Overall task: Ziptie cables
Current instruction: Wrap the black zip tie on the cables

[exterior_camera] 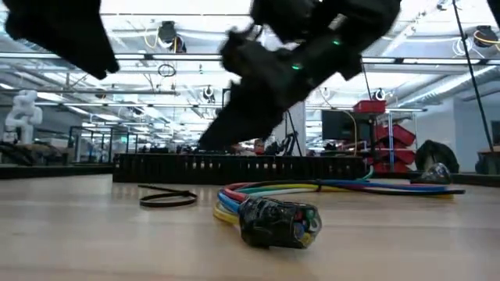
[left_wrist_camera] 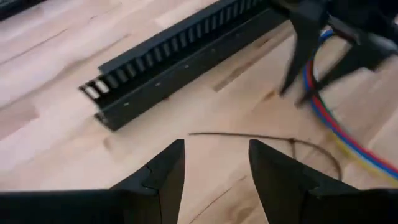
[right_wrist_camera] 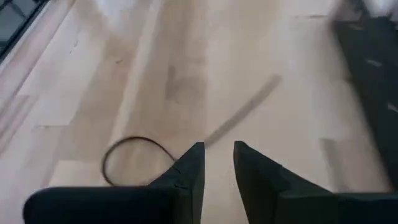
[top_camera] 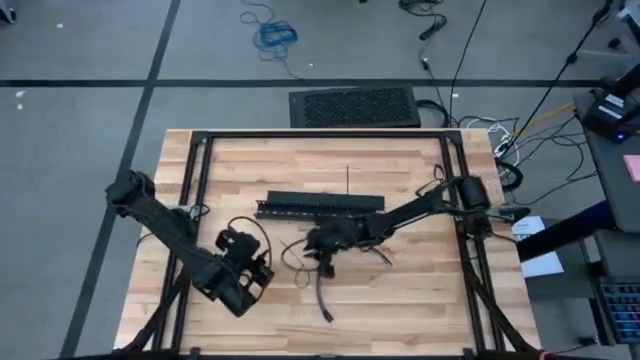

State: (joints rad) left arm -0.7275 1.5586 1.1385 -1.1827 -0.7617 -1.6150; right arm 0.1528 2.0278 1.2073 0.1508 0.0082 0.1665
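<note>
Closest to the low camera, the cables (exterior_camera: 273,211) lie on the wooden table (exterior_camera: 78,242), their dark taped end pointing at the lens and the coloured strands running away behind it. Above them hangs the right gripper (top_camera: 322,243), reaching in over the middle of the table; seen from its own wrist, its two fingers (right_wrist_camera: 189,168) stand slightly apart with nothing between them, the bare tabletop showing through the narrow gap. Just ahead of those fingers lies one of the zipties (right_wrist_camera: 134,158), curled into a dark loop with a straight tail (right_wrist_camera: 242,112) leading off toward the black slotted bar (right_wrist_camera: 373,87). In the low view the loop (exterior_camera: 166,198) rests flat on the wood beside the bundle, in front of the bar (exterior_camera: 234,168).

Left gripper (left_wrist_camera: 214,168) hovers near the table's front, its fingers spread wide and empty. Ahead of it lies a ziptie (left_wrist_camera: 273,143) with a long thin tail, the coloured wires (left_wrist_camera: 336,124) lie just past that, and the slotted bar (left_wrist_camera: 180,56) crosses farther off. From overhead, the bar (top_camera: 320,205) sits beyond both grippers, with the left one (top_camera: 260,275) well short of it.
</note>
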